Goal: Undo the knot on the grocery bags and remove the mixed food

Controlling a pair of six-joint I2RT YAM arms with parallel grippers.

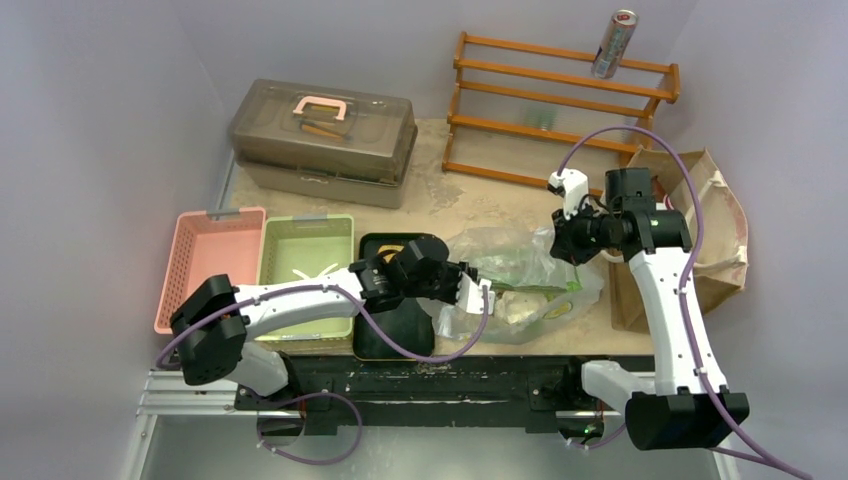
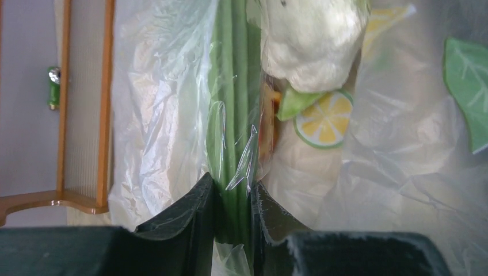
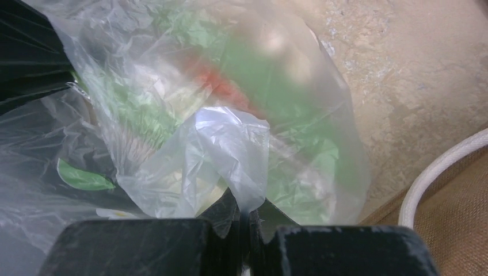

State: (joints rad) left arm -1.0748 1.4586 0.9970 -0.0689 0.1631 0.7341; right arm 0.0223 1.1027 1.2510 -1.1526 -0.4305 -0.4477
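2 arms, left arm (image 1: pixel 300 298) and right arm (image 1: pixel 672 300): white shells over black joints, chunky black bases. Looped along each, a purple cable (image 1: pixel 430 360). At right wrist, a small white block (image 1: pixel 570 187). Matte black left gripper (image 2: pixel 233 192) and right gripper (image 3: pixel 246 214), wedge-shaped fingers (image 2: pixel 184 221) tapering to thin tips.

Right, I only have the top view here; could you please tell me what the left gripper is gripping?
Observer: The left gripper pinches the long green pods, with bag film over them.
Operator: Thanks. Is the right gripper holding anything?
Observer: Yes, the right gripper is shut on a fold of the bag.
Operator: And what lies beside the pods?
Observer: A cauliflower, just right of them in the left wrist view.
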